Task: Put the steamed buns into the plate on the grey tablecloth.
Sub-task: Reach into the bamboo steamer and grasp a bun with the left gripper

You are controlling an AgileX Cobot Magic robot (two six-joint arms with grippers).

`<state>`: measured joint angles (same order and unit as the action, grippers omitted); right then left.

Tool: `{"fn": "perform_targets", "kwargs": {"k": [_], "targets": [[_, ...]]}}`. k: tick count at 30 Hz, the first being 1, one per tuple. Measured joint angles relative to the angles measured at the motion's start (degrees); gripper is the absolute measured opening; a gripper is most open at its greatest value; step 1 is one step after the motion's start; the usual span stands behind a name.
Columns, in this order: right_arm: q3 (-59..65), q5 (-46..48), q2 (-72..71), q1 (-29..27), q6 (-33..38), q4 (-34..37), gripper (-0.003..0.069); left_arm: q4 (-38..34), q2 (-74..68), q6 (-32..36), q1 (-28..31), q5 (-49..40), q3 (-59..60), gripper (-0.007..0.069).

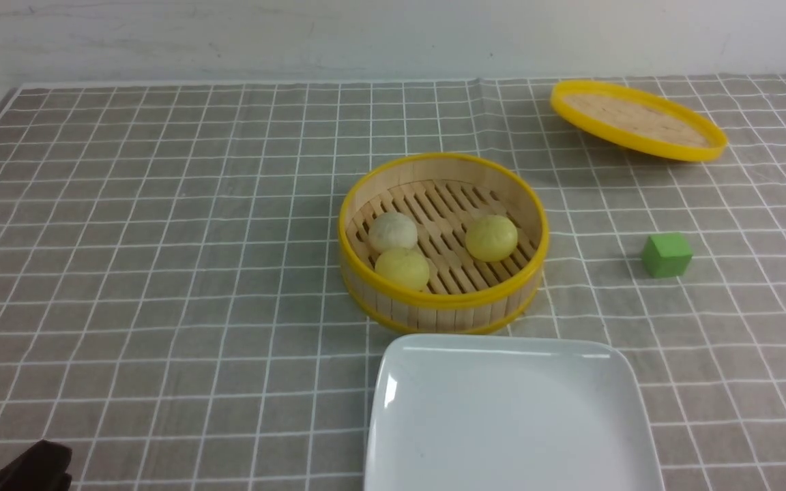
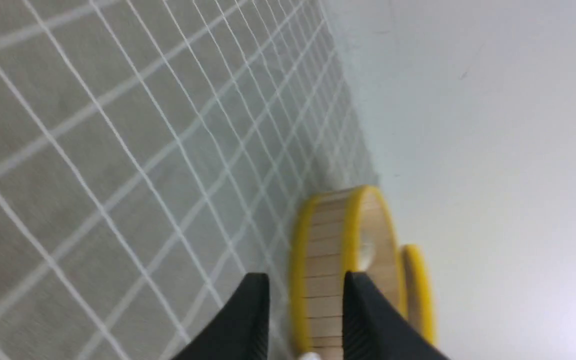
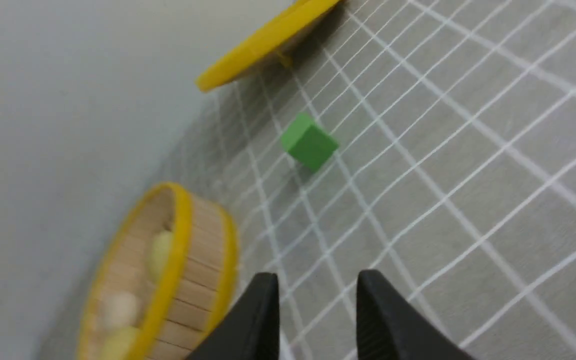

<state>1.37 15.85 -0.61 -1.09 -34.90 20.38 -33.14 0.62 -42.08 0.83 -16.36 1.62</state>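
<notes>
The steamed buns sit in the round basket, just behind the plate on the grey tablecloth, near a white wall. We think the left gripper and right gripper are a little apart, holding nothing.

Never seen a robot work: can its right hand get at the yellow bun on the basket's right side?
Probably yes: the basket is uncovered, its lid lies aside, nothing sits over that bun, and the right hand is open.
</notes>
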Motion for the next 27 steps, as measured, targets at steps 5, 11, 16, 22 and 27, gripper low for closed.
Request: {"fn": "perform_targets", "kwargs": {"k": [5,11,16,22,27], "targets": [[0.0,-0.3,0.0,0.0,-3.2,5.3,0.0239,-3.1,0.0,-2.1,0.0,0.7,0.0,0.0241],[-3.4,1.3,0.0,0.2,-1.9,5.8,0.0232,-0.6,0.1,5.8,0.0,-3.8,-2.1,0.0209],[-19.2,5.8,4.6,0.4,11.4,-2.4,0.0146,5.8,-4.9,15.2,0.0,-14.7,-15.2,0.0082],[-33.7,24.6,20.7,0.4,23.0,-11.0,0.0022,16.1,-23.1,20.1,0.0,-29.4,-31.9,0.0002],[-39.5,43.3,42.4,0.4,27.3,-11.9,-0.0007,22.0,-45.8,31.1,0.0,-46.1,-46.8,0.0002]]}}
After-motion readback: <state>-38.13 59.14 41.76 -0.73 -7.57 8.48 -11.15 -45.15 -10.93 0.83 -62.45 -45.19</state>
